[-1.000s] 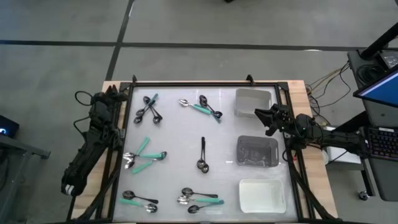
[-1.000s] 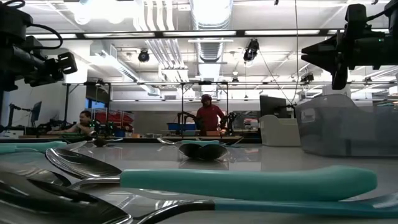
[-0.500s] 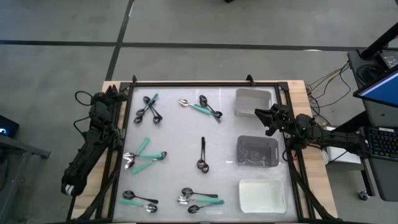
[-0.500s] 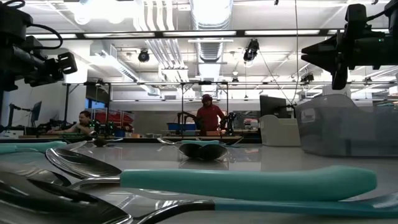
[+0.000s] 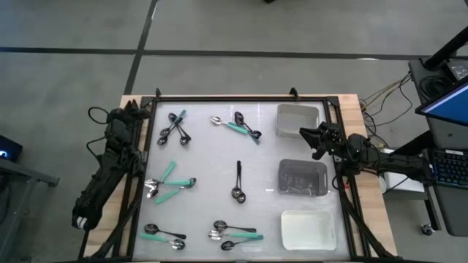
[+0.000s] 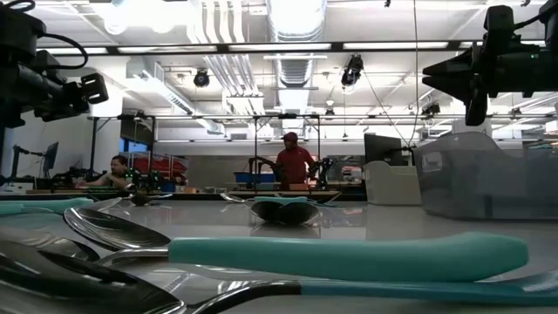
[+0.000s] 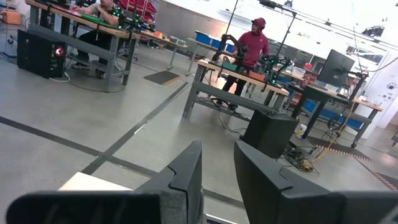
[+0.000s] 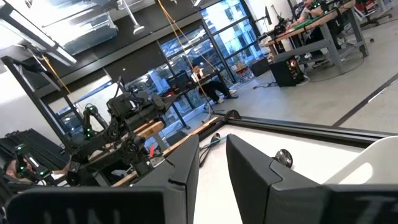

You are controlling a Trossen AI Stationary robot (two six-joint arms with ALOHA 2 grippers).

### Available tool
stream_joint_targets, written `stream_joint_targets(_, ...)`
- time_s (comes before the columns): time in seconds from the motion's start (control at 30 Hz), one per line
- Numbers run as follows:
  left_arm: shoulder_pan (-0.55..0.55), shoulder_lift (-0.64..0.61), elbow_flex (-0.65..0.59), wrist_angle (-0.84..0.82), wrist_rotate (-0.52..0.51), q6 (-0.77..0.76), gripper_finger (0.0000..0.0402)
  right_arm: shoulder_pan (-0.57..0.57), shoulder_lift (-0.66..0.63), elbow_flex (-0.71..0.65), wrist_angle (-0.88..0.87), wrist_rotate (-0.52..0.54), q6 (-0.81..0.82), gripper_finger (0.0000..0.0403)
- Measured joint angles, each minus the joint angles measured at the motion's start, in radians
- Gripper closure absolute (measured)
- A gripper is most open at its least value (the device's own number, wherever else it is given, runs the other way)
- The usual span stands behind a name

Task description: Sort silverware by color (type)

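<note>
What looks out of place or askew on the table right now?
Nothing looks spilled or damaged. The small spoons lie in mixed clusters across the white table, black and teal-handled together, not yet sorted. The middle grey tray already holds something dark, too small to tell; the white tray looks empty. Both grippers, left and right, sit at the edges, holding nothing.

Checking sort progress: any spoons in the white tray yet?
No. In the high view the white tray holds nothing, and the spoons lie scattered on the table.
</note>
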Motion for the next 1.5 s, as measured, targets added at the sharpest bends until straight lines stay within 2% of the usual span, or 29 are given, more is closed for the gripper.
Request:
stream_joint_targets(0.77,0.0,0.0,0.0,0.0,0.0,0.001,0.0323,0.0,0.0,0.0,0.0,0.0,0.0,0.033)
stream_joint_targets(0.9,0.0,0.0,0.0,-0.003,-0.059,0.039,0.0323,0.0,0.0,0.0,0.0,0.0,0.0,0.033)
stream_joint_targets(1.3,0.0,0.0,0.001,0.013,-0.058,0.031,0.0323,0.0,0.0,0.0,0.0,0.0,0.0,0.033)
stream_joint_targets(1.37,-0.001,0.0,0.001,0.009,-0.045,0.029,0.0323,0.0,0.0,0.0,0.0,0.0,0.0,0.033)
stream_joint_targets(1.5,-0.001,0.001,0.0,-0.026,0.053,-0.001,0.0323,0.0,0.0,0.0,0.0,0.0,0.0,0.033)
